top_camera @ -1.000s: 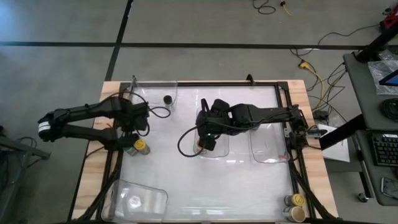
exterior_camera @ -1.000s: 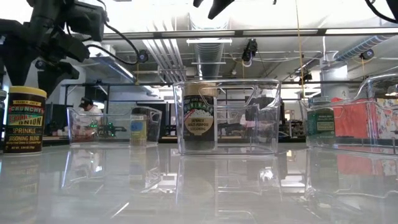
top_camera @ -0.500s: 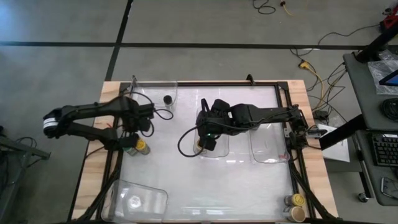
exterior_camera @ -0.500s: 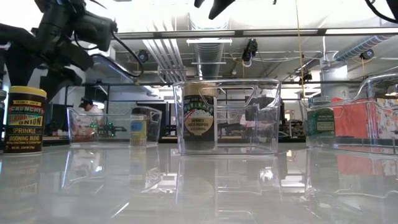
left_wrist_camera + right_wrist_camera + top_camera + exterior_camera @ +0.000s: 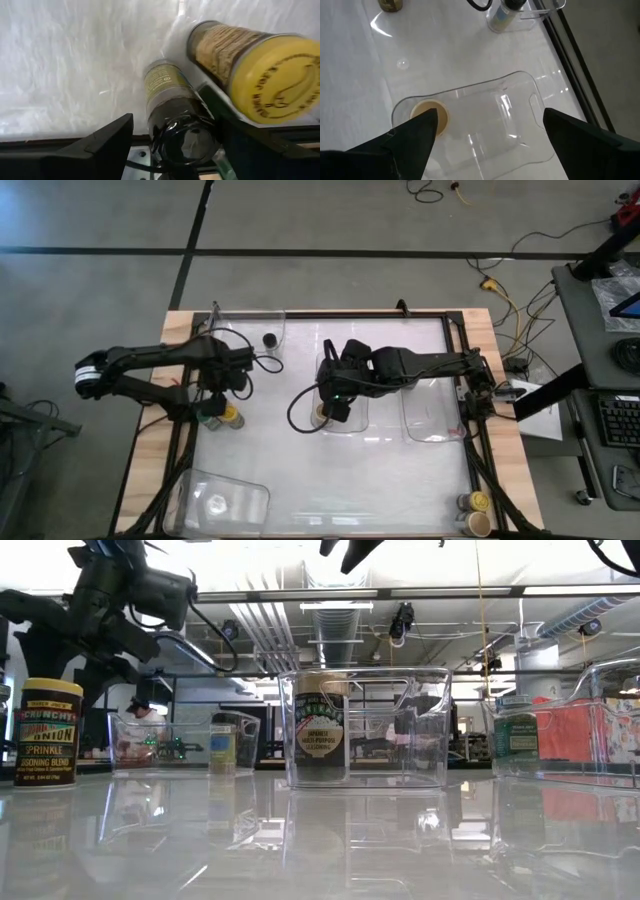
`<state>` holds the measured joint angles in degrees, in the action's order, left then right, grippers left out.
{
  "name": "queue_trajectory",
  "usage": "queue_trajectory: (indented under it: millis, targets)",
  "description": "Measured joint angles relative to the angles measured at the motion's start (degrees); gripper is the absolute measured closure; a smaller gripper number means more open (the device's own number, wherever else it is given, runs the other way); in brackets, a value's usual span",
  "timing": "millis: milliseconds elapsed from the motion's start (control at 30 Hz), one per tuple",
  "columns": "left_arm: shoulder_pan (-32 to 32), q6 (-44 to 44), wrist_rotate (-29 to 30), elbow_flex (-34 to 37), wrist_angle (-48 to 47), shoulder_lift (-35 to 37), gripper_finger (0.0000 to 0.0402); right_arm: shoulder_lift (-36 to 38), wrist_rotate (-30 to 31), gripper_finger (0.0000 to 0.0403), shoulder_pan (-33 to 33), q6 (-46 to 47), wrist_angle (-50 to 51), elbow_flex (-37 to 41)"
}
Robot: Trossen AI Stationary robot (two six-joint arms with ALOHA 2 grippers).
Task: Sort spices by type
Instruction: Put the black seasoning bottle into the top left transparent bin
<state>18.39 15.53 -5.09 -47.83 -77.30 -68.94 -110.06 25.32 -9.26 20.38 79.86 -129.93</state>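
Note:
My left gripper (image 5: 218,392) is open over two jars at the table's left edge. Its fingers stand on either side of a black-lidded jar (image 5: 172,115). A yellow-lidded jar (image 5: 260,70) stands right beside that one and also shows in the low view (image 5: 50,732). My right gripper (image 5: 335,405) hangs open and empty above the clear centre bin (image 5: 520,135). A tan-lidded jar (image 5: 431,115) stands upright in that bin. Another black-lidded jar (image 5: 269,339) stands in the far-left bin (image 5: 250,330). My left gripper comes down from above around the black-lidded jar. I cannot tell whether its fingers touch that jar, or whether one finger (image 5: 235,130) touches the yellow-lidded jar beside it.
A clear bin (image 5: 432,415) lies right of the centre bin, and another (image 5: 228,500) sits at the near left corner. A yellow-lidded jar (image 5: 479,501) and a tan-lidded jar (image 5: 477,523) stand at the near right corner. A green-labelled jar (image 5: 515,735) shows at the right.
My left gripper has gone a little toward the table's right edge and down over the two jars at the left edge. In the low view the yellow-lidded jar has shifted slightly to the right. My right gripper has kept still.

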Motion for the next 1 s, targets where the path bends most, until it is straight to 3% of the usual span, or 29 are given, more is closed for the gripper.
queue_trajectory:
  millis: [533, 833, 1000]
  targets:
    - [0.00, 0.26, 0.12, 0.11, -0.28, -2.04, 0.0147, 0.00, 0.02, 0.0049, 0.00, 0.02, 0.75, 0.00]
    - [0.02, -0.70, 0.60, -0.02, -0.72, -2.15, 0.0209, 0.00, 0.02, 0.0049, 0.00, 0.06, 0.78, 0.00]
    - [0.01, -0.71, 0.14, -2.10, -1.91, -2.17, 0.0211, 0.02, 0.04, 0.0049, 0.00, -0.32, 0.80, 0.00]
